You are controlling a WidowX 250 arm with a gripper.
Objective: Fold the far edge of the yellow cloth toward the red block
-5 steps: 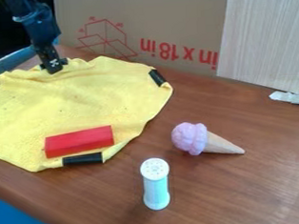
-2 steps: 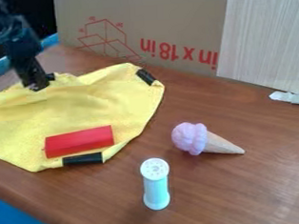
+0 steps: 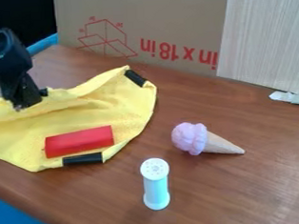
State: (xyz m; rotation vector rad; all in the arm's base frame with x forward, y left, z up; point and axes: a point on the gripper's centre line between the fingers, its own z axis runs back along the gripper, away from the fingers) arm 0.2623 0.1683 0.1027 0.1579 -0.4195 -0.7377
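The black two-finger claw [image 3: 25,105] of the robot arm hangs down at the left side of the scene, pinching the far part of a large yellow fabric cloth [image 3: 107,104] between its tips, with the fabric bunched into raised folds around that spot. The cloth lies spread over the left part of the brown wood-grain surface [image 3: 246,189], its left part running out of view. Two black bands wrap its border, a far black band [image 3: 135,78] at the far right corner, set at a slant, and a near black band [image 3: 82,159] along the near edge. A bright red rectangular block [image 3: 79,141] lies on the cloth, just beyond the near band. To the right of the cloth, a toy ice cream cone with a pinkish-lilac scoop and tan cone [image 3: 190,139] lies on its side, its tip pointing right. Nearer, a pale blue cylindrical shaker with a white perforated top [image 3: 156,185] stands upright. Behind the surface rises a brown cardboard sheet with red print [image 3: 172,17], and to its right a pale wood-grain panel [image 3: 262,35]; a whitish object [image 3: 291,97] lies near the panel's foot at the right edge.
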